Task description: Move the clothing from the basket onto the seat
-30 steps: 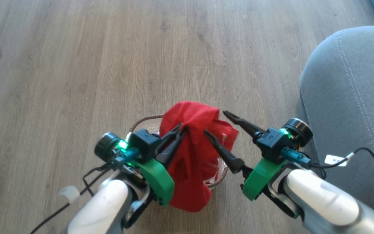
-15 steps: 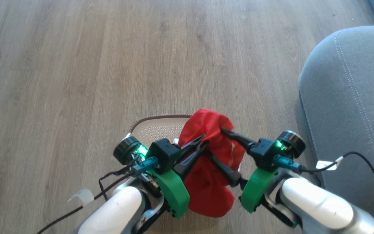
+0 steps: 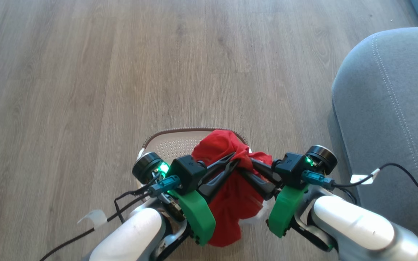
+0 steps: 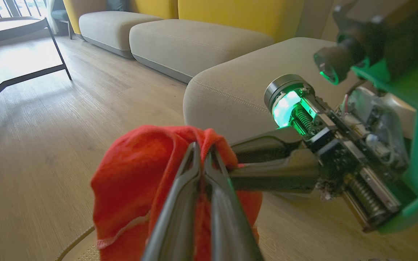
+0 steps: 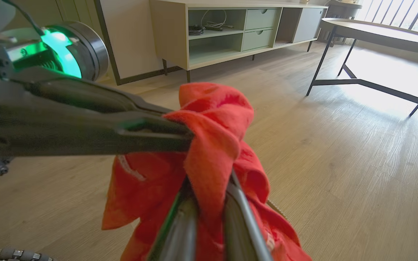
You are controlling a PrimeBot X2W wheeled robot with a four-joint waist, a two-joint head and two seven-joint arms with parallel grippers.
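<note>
Well, the clothing (image 3: pixel 230 195) hangs as one red bunch above the basket (image 3: pixel 172 143), pinched from both sides. The left gripper (image 3: pixel 235 159) is clenched on a fold near the top of the bunch, its fingers pressed together with cloth between them. The right gripper (image 3: pixel 246 166) comes in from the other side, its fingers drawn close on the same knot of cloth, the tips of the two grippers almost touching. Below the grip the fabric droops past the green wrist guards and covers the near right part of the basket. The far left part of the perforated basket floor is bare.

The basket stands on the wooden floor (image 3: pixel 122 72), with the grey seat (image 3: pixel 394 108) to its right, near it but apart.

From the left wrist, the left gripper (image 4: pixel 203 150) is clamped on a red fold (image 4: pixel 136 170), and the right gripper (image 4: pixel 234 163) meets it crosswise just beside the tips, the seat (image 4: pixel 230 90) behind. A bit of woven rim (image 4: pixel 74 241) shows low at the left.

From the right wrist, red cloth (image 5: pixel 212 119) is draped over and caught between the right gripper (image 5: pixel 209 185), with the left gripper (image 5: pixel 187 136) biting a fold just above. A pale trim line runs along one hem.

White tags (image 3: pixel 363 177) sit on the arm cables; any print on them is too small to read.
</note>
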